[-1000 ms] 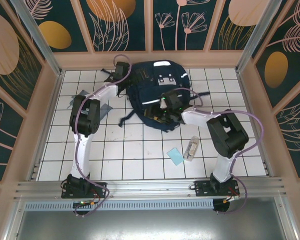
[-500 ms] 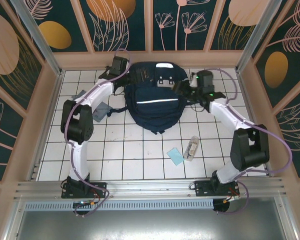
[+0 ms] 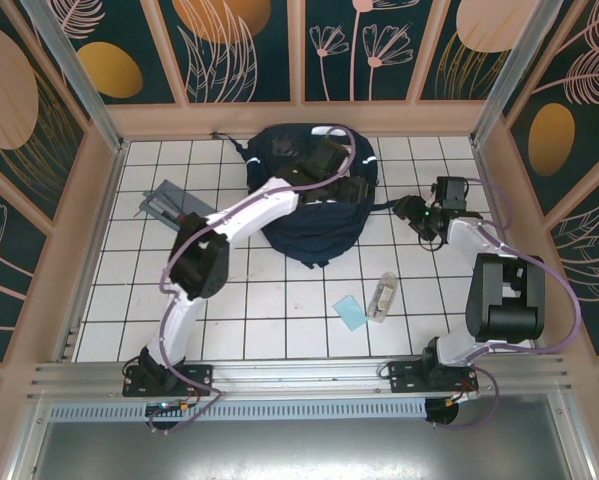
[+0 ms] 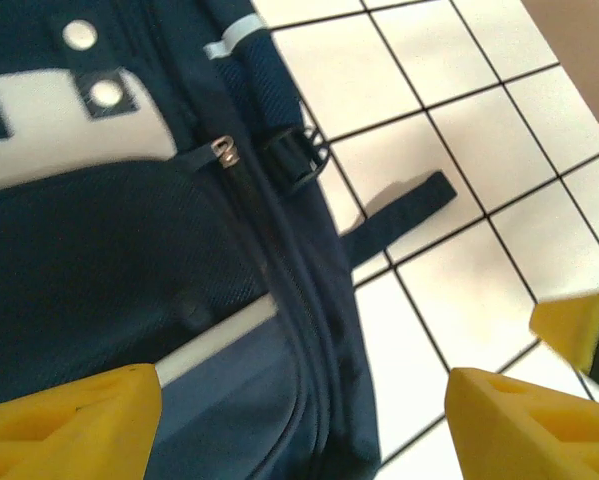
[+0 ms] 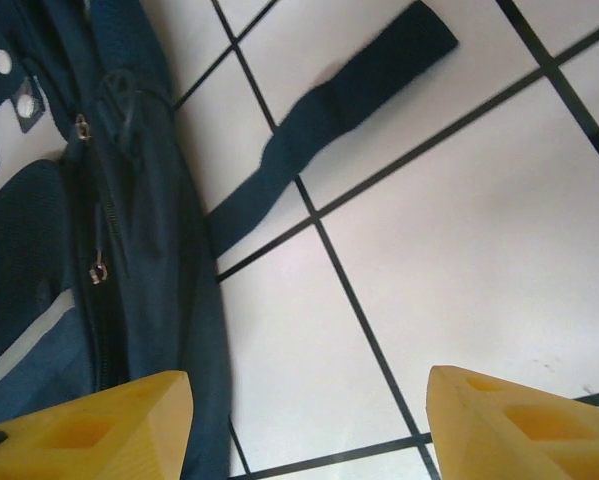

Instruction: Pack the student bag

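Navy student bag (image 3: 317, 226), zip pull (image 4: 222, 150) sharp on wrist cams; left gripper (image 4: 299, 425) & right gripper (image 5: 307, 425) spread, empty.

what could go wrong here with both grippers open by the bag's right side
The left gripper and right gripper crowd the same edge of the student bag, so they could collide. The loose strap lies just ahead of the right gripper and might snag. The zipper pull is small, so a pinch could easily miss.
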Tool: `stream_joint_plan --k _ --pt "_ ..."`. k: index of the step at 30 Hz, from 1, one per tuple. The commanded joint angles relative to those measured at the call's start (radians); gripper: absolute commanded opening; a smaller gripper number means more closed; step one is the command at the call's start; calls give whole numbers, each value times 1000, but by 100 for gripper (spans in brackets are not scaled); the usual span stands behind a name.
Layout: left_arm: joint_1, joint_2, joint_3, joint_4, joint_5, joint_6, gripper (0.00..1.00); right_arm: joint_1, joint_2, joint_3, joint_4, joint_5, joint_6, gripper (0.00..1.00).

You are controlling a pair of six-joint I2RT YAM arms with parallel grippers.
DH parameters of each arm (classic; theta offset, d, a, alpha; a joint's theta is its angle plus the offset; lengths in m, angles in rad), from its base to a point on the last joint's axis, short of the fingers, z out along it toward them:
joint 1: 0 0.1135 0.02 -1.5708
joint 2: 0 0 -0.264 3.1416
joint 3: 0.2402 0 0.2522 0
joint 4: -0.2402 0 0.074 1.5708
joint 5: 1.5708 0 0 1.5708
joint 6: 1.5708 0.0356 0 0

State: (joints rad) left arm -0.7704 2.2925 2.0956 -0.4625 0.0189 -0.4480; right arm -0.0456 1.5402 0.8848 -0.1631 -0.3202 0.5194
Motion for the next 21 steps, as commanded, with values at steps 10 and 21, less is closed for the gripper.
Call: stream_joint_plan --k 10,21 --pt "-49 299 265 -269 -170 26 73 -26 -34 -39 38 -62 -15 62" --pt "-50 111 -147 -163 -380 104 0 -20 -26 -34 93 -133 27 59"
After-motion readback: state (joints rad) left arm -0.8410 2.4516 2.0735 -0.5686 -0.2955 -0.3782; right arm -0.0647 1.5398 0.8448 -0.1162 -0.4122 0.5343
